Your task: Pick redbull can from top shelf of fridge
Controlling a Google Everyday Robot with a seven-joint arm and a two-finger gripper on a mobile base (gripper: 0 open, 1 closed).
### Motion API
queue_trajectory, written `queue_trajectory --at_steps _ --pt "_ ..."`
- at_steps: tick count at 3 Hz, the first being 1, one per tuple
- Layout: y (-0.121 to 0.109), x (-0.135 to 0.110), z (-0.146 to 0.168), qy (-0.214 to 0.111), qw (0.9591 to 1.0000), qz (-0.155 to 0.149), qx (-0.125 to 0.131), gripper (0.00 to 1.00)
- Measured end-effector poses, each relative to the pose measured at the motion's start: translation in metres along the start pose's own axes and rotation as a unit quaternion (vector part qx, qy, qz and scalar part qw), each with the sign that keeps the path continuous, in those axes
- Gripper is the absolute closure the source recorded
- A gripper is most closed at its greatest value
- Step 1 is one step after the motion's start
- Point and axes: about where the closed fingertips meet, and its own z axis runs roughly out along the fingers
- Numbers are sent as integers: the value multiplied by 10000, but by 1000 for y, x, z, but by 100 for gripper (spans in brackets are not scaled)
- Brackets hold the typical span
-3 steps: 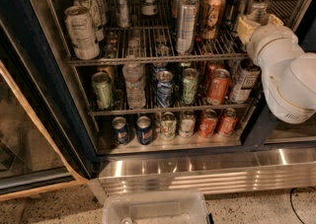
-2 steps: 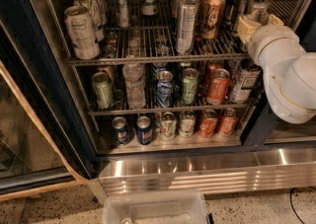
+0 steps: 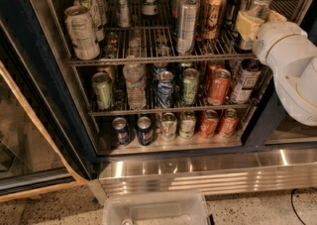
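backdrop: speckled floor and a ribbed steel base run along the foot of the fridge (image 3: 44, 85), whose glass door stands open far to the tool's left.
worktop: the top shelf (image 3: 148, 59), the uppermost wire rack, is crowded with upright cans; the tool is at its right end.
tool: the cream-coloured tool (image 3: 261, 18) sits on the end of the white arm (image 3: 292, 65) and reaches in from the right at the height of the cans' upper bodies.
tool state: closed, with hold of the can.
task thing: the redbull can (image 3: 258, 2) is judged to be the slim silver-lidded can at the rack's right end; its lid shows just above the tool and its body is partly hidden by it.
key relation: can and tool overlap in this view, and the can appears to lie right at the tool's tip; the tool has hold of it.
long axis: vertical, as the can stands upright; the tool meets it from the side, across that axis.
neighbours: the orange-brown can (image 3: 213, 15) stands near on the tool's left, and the all-silver can (image 3: 187, 25) further left, both apart from the tool.
nearer arm: only one arm, already alongside.
coming move, as a judgement: the can is already held and rising; a further lift and a pull outward, away from the neighbouring cans.
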Motion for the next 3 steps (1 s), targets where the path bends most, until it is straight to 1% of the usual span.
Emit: queue_trajectory --at_steps 1,2,3 --pt "13 -15 -8 -96 9995 28 -303 100" --pt "19 -25 -16 -123 9987 73 -486 100" --pt "27 -29 -24 -61 9977 146 -655 100"
